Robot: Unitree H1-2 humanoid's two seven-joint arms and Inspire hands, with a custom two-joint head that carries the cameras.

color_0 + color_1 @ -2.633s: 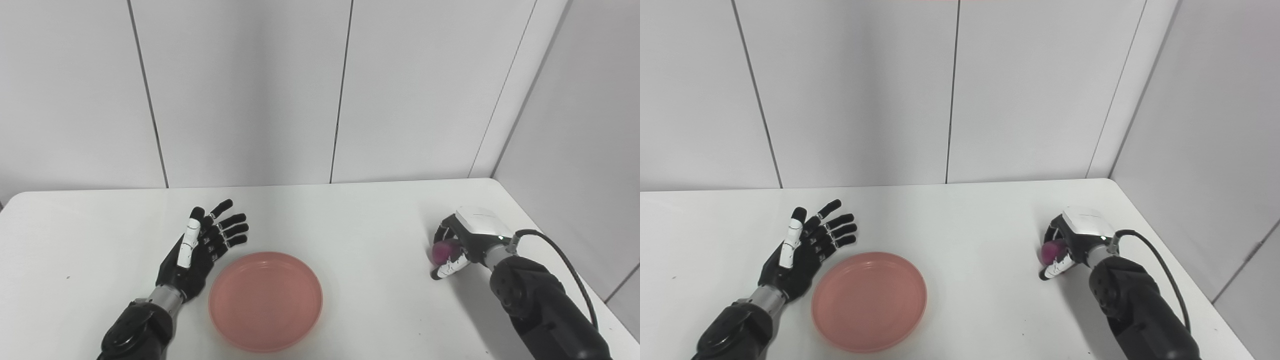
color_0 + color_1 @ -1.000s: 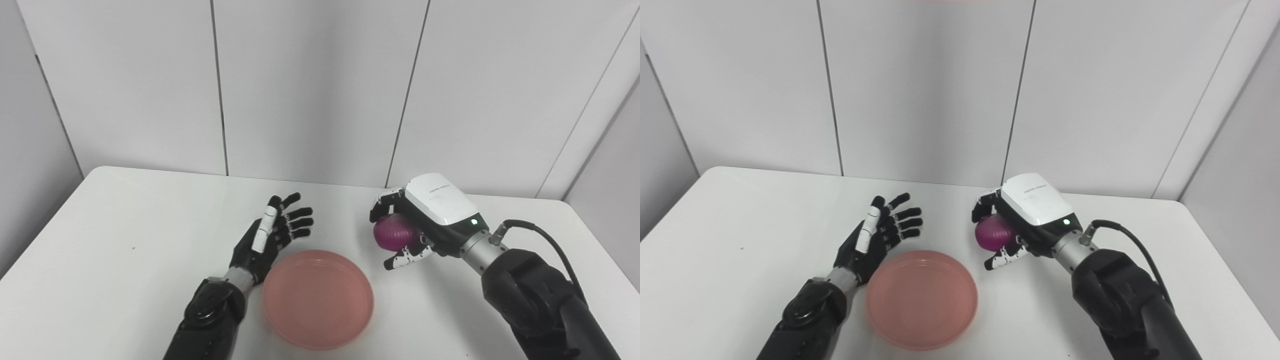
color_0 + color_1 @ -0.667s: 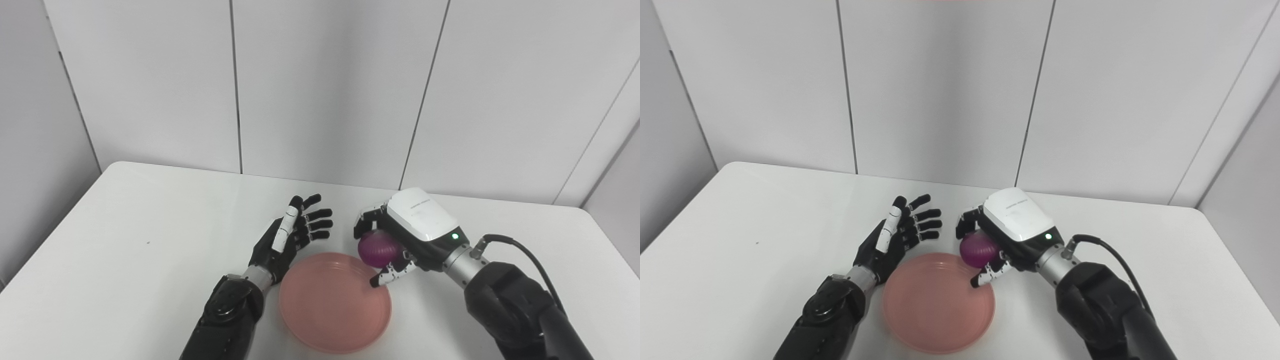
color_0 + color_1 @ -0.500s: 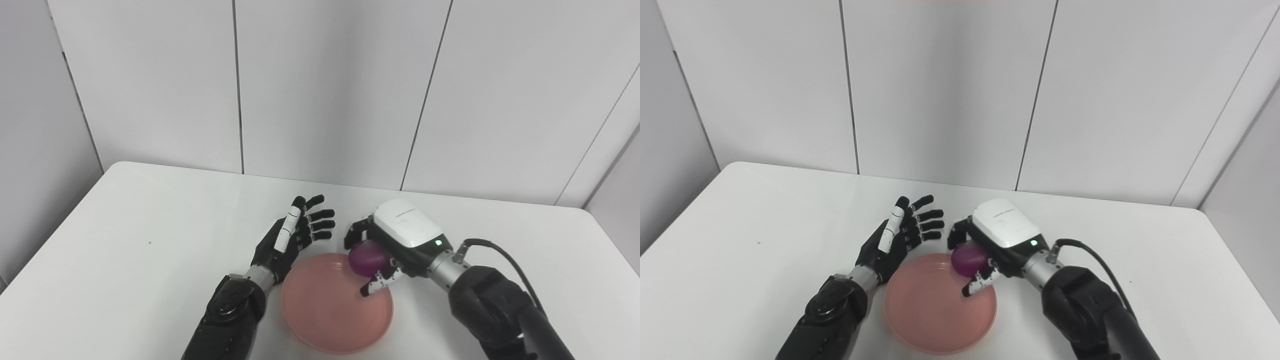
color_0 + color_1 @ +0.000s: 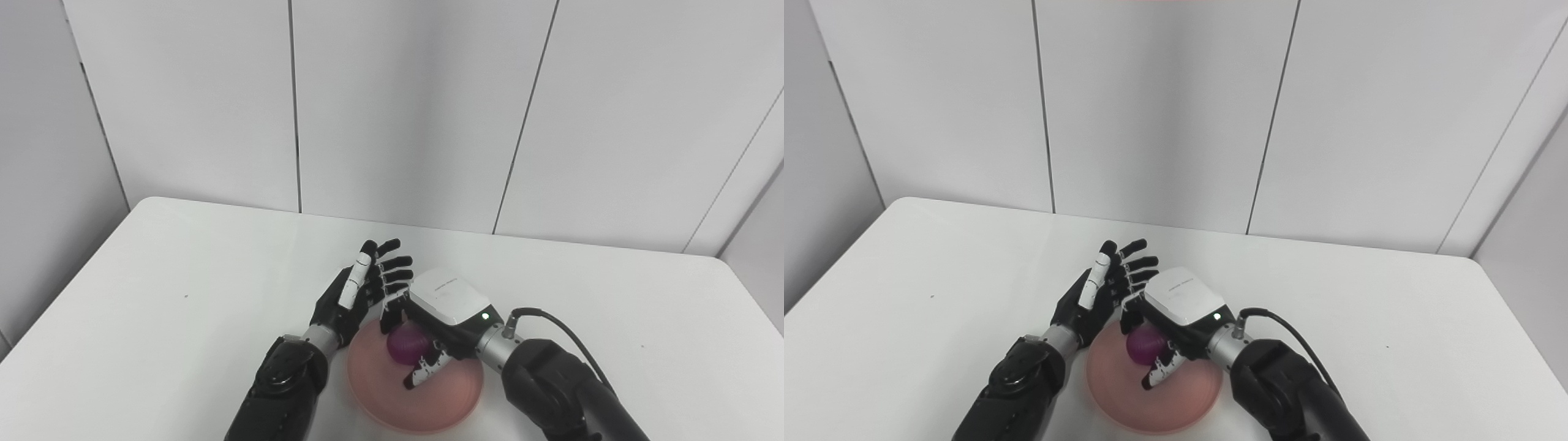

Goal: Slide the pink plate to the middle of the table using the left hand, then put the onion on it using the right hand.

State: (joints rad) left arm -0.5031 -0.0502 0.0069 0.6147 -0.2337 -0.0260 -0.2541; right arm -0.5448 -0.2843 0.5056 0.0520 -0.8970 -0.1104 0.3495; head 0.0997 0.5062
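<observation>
White table [image 5: 184,294] carries the pink plate [image 5: 450,404] near its middle, where the right hand [image 5: 444,312] grips the onion [image 5: 407,346] low over it (left hand [image 5: 361,291] spread, empty), so careless release may roll it off.

Onion [image 5: 1144,345] in right hand [image 5: 1176,318] over plate [image 5: 1188,392]

Purple round onion [image 5: 407,344] on a salmon-pink round plate [image 5: 450,401], plain white tabletop [image 5: 184,294], black-and-white hands, pale grey wall panels [image 5: 404,104].
</observation>
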